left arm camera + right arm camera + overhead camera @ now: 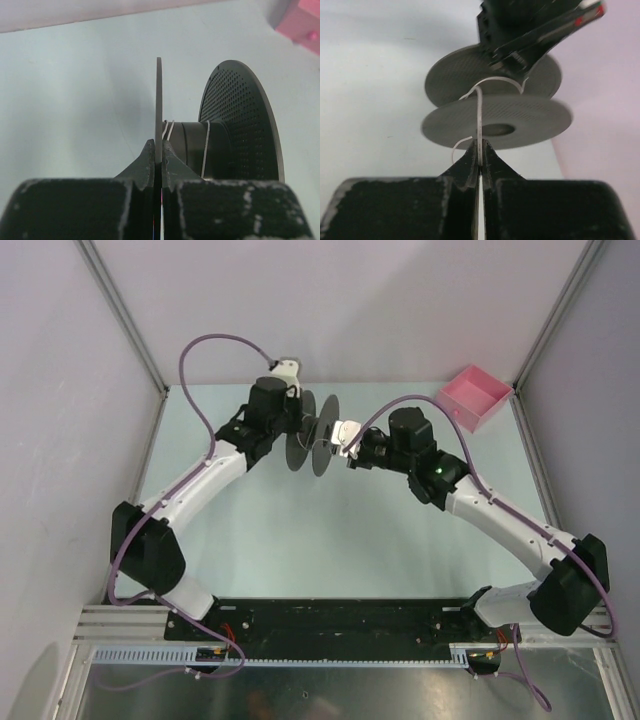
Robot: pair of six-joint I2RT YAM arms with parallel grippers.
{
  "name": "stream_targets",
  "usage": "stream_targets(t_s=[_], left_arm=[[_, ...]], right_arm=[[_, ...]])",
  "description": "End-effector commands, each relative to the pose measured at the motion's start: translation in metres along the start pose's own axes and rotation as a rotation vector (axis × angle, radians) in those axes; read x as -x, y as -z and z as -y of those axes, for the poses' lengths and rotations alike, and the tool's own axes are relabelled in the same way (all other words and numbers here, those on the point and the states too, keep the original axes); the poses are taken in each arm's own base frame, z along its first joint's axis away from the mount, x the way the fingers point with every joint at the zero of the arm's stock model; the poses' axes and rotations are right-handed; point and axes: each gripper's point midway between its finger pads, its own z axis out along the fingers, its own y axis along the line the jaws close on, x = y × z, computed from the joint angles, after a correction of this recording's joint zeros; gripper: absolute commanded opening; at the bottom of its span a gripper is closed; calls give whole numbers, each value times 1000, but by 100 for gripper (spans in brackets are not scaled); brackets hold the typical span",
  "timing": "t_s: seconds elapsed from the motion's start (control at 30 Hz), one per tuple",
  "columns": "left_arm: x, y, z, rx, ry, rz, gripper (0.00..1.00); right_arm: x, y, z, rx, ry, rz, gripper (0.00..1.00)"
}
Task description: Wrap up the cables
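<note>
Right claw (480, 148) nipping cable (478, 110), thin, whitish, curling

Pale green table (330, 550), lilac walls (380, 300), pink box (476, 397) in far right corner.

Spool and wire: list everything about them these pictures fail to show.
- Right wrist: the wire runs in between the fingers of the right tool, which hide its end.
- Top external: the wire is too thin to count its turns at the spool.
- Left wrist: the left tool and the flange it clamps cover part of the hub, so the turns are uncountable.
</note>
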Motion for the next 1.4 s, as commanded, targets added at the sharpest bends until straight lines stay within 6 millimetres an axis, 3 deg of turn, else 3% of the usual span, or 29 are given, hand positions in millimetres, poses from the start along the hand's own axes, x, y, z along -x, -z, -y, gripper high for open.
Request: stream_targets(t_s=[0.0,0.1,0.33,0.57,0.7,0.93,1.13,1.37], left_arm=[[37,25,29,-149,-140,146,0],[20,35,44,-269,-210,118,0],[-11,58,60,-476,-289,71,0],[7,89,65,-625,-266,118,0],[35,113,69,-710,-238,173,0],[96,152,78,-828,-138,244,0],[135,164,81,-843,-50,275,0],[179,158,65,-742,202,295,0]], right_arm=[[35,11,47,-126,120,55,0],[37,15,80,-205,109,64,0],[15,31,159,-342,47,46,0],[-45,41,184,-315,-33,-49,0],[-74,44,176,-255,-92,-78,0],[-101,37,129,-110,-214,-95,1],[-99,35,116,-75,-323,-70,30],[-81,39,113,-83,-462,3,53]])
